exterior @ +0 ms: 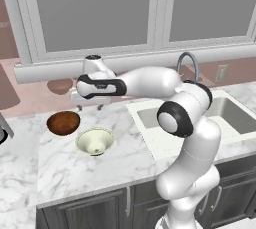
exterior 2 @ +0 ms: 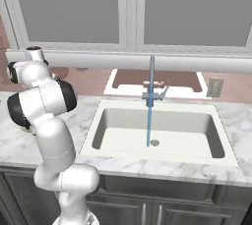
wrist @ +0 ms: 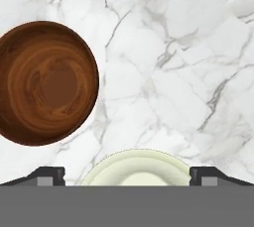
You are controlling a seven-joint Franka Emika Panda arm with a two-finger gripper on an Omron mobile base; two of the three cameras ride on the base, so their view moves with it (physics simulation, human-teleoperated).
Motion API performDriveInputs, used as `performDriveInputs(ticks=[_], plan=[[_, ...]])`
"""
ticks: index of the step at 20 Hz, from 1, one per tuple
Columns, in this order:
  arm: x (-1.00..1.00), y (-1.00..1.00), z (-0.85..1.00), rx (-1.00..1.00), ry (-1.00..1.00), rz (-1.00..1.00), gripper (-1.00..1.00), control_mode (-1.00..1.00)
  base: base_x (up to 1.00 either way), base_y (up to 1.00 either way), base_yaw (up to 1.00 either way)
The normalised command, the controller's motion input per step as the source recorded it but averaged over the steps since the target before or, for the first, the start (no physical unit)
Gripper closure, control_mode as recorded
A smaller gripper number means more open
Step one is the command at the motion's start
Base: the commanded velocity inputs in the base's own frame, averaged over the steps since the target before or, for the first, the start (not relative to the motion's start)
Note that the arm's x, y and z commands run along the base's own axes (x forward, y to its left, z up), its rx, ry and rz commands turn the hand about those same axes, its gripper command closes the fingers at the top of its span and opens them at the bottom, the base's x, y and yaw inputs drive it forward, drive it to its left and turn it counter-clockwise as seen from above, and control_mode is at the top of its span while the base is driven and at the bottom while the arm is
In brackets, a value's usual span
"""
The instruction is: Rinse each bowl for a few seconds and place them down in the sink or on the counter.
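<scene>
Dark grey cabinets (exterior: 95,208) are seen nearest, under the white marble counter (exterior: 60,168). To the right, the white sink (exterior 2: 155,130) is recessed into it, with water running from the grey gooseneck faucet (exterior 2: 152,89). On the counter left of the sink, the reddish-brown bowl (exterior: 63,122) and the cream bowl (exterior: 95,141) sit close together, apparently apart. Above them the gripper (wrist: 127,175) is held wide apart and empty, the cream bowl between its fingertips (wrist: 49,175) in the hand view.
</scene>
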Motion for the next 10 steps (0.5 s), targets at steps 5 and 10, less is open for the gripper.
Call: performDriveInputs(ticks=[5, 10], plan=[[-0.04, 0.20, -0.20, 0.01, 0.00, 0.00, -1.00, -1.00, 0.00, 0.00, 0.00], [0.00, 0.20, -0.23, 0.01, 0.00, 0.00, -1.00, -1.00, 0.00, 0.00, 0.00]])
